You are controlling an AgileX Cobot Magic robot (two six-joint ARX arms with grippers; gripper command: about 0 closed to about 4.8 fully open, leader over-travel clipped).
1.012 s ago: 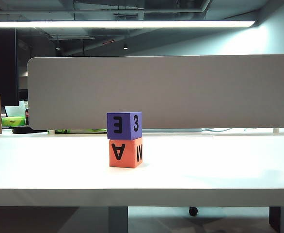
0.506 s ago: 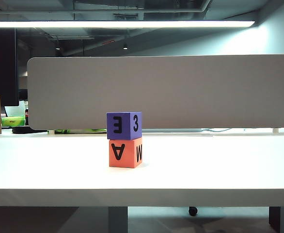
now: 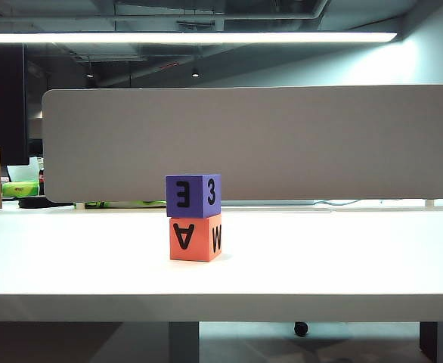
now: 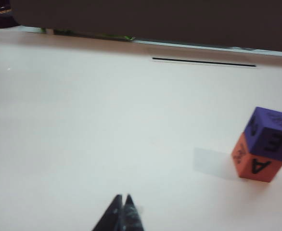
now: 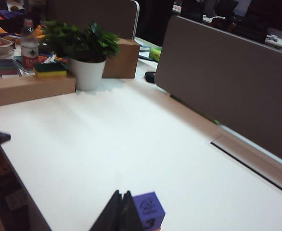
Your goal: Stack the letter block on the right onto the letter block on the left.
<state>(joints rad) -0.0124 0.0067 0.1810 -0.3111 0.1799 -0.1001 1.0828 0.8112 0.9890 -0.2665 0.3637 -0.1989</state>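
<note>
1. On the white table (image 3: pixel 342 257) the purple block (image 3: pixel 193 196) sits right on top of the orange block (image 3: pixel 196 237), touching it, both standing straight.
2. Seen from the exterior view, the purple block shows an "E" and a "3", and the orange block shows an upside-down "A" and an "M".
3. Behind the two blocks stands a long grey divider (image 3: pixel 282 140).
4. Neither arm shows in the exterior view.
5. The left gripper (image 4: pixel 122 208) has its two dark tips pressed together with nothing between them. It is well apart from the orange block (image 4: pixel 254 162) and the purple block (image 4: pixel 270 133).
6. The right gripper (image 5: pixel 121 206) is also pressed together and holds nothing. Its tips are much higher than the purple block (image 5: pixel 149 209).
7. Far past the purple block stand a green plant in a white pot (image 5: pixel 85 52) and brown boxes (image 5: pixel 30 88).
</note>
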